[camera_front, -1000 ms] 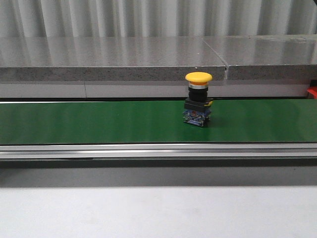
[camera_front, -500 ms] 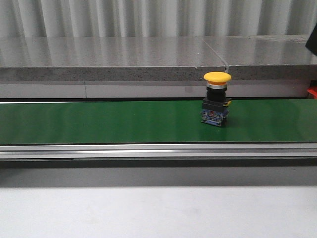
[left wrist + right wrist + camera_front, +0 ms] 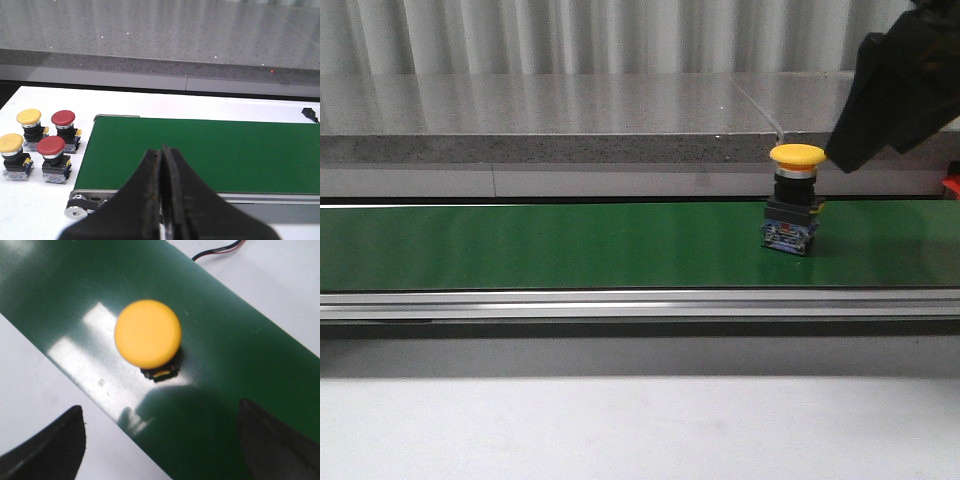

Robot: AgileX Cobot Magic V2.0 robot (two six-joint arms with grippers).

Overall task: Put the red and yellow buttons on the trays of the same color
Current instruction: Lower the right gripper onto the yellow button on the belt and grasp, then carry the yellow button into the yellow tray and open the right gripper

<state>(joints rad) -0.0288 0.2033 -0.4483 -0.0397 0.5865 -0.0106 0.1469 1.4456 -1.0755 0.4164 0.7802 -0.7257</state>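
Closed fingers (image 3: 162, 200) above green belt (image 3: 210, 155); four buttons (image 3: 40, 145) beside it.

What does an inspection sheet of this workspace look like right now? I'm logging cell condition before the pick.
Surface: green conveyor belt on a white table.
Job's things: one yellow button upright on the belt; two yellow buttons and two red buttons stand on the table beside the belt's end. Trays: part of a red one at the right edge, beyond the belt.
Clutter: nothing seen.
Grippers: left gripper shut, empty; right gripper open, above the belt button.
Cables: black cable on the table beyond the belt.
Surroundings: grey stone ledge, corrugated wall.
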